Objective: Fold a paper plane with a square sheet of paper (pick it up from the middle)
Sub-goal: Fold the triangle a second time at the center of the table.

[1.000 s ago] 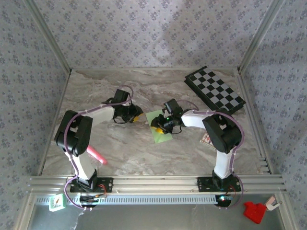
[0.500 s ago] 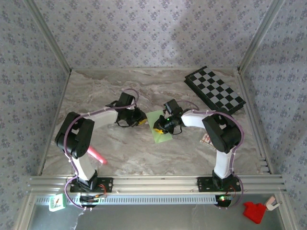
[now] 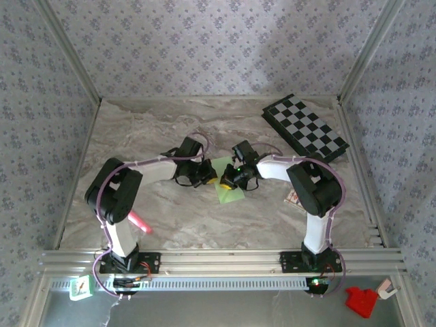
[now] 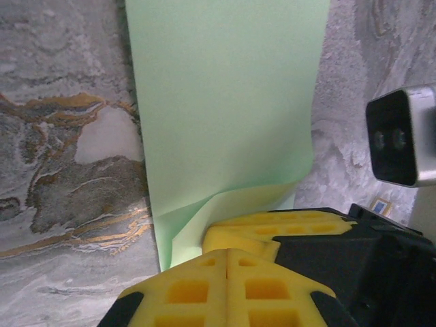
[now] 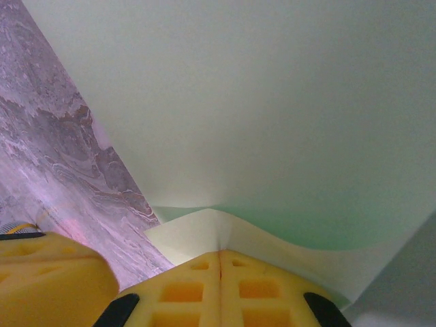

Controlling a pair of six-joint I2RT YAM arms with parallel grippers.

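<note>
The square sheet of paper (image 3: 231, 193) lay on the marble table (image 3: 136, 133), well apart from the chequered board (image 3: 306, 129), to the board's left and nearer the arm bases than it. Both claws met over the sheet on the side turned away from the board. The left gripper (image 3: 209, 178) sat further from the board than the right gripper (image 3: 225, 182), the two just beside each other. In the left wrist view the left gripper (image 4: 227, 253) had its yellow fingers (image 4: 184, 289) pressed flat together with no gap. The pale green sheet (image 4: 225, 102) ran under them with one corner curled up, and whether any paper sat between the pads could not be told. In the right wrist view the right gripper (image 5: 219, 255) was likewise closed tight, and the sheet (image 5: 272, 102) rose in a small peaked fold straight into the seam of its fingers (image 5: 259, 293), so it was pinching the paper. A pink marker (image 3: 139, 222) lay far to the board's left, close to the left arm's base.
</note>
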